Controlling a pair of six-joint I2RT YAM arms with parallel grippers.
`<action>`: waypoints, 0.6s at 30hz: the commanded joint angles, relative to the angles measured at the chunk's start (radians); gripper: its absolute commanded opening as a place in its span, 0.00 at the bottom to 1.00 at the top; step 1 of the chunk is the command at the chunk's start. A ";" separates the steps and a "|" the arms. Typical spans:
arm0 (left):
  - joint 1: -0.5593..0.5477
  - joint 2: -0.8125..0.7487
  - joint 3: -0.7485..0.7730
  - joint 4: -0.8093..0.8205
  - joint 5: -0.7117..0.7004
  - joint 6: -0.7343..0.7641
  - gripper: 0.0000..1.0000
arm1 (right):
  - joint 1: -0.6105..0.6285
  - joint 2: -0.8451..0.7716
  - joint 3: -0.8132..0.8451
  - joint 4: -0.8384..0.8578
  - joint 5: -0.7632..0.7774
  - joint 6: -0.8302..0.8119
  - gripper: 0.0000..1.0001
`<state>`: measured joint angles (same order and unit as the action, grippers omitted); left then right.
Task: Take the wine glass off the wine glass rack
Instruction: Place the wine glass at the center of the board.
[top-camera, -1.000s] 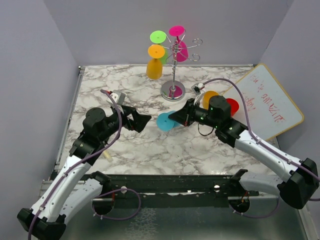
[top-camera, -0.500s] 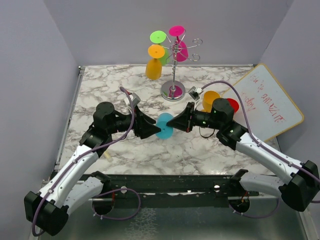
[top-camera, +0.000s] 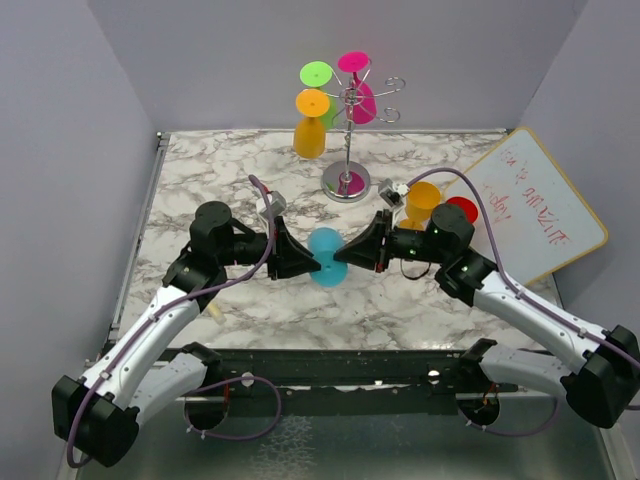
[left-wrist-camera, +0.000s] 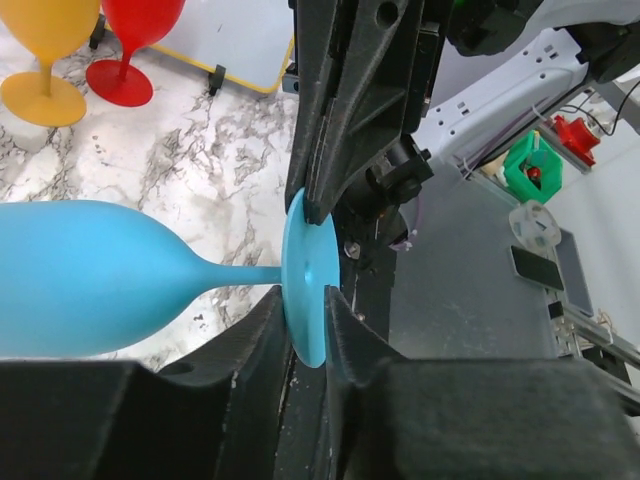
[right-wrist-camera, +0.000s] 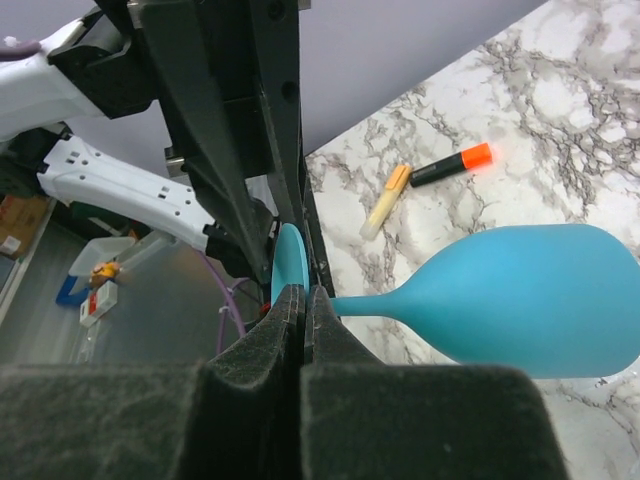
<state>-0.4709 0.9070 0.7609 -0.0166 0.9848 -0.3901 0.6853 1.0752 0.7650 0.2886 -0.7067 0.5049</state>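
Top external: wine glass (top-camera: 326, 257) between left claw (top-camera: 300, 262) and right claw (top-camera: 350, 252).

Arms (top-camera: 150, 335): white shells, black joints.
Cables (top-camera: 450, 171): thin, purple.
Left gripper (left-wrist-camera: 305, 335): matte black.
Right gripper (right-wrist-camera: 303, 300): matte black.

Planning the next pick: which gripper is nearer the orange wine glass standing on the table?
Right. The right gripper is left of the orange wine glass; the left gripper is farther left, beyond the blue wine glass.
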 joint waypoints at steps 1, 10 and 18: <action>0.003 0.007 -0.019 0.073 0.036 -0.030 0.19 | -0.001 -0.029 -0.032 0.095 -0.045 0.010 0.01; 0.002 0.029 -0.022 0.106 0.040 -0.052 0.13 | -0.001 -0.025 -0.046 0.151 -0.055 0.034 0.01; 0.002 0.045 -0.070 0.100 0.015 -0.029 0.15 | -0.001 -0.024 -0.022 0.095 -0.031 -0.018 0.01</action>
<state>-0.4694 0.9386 0.7269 0.0746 1.0023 -0.4362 0.6853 1.0565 0.7258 0.3901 -0.7273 0.5228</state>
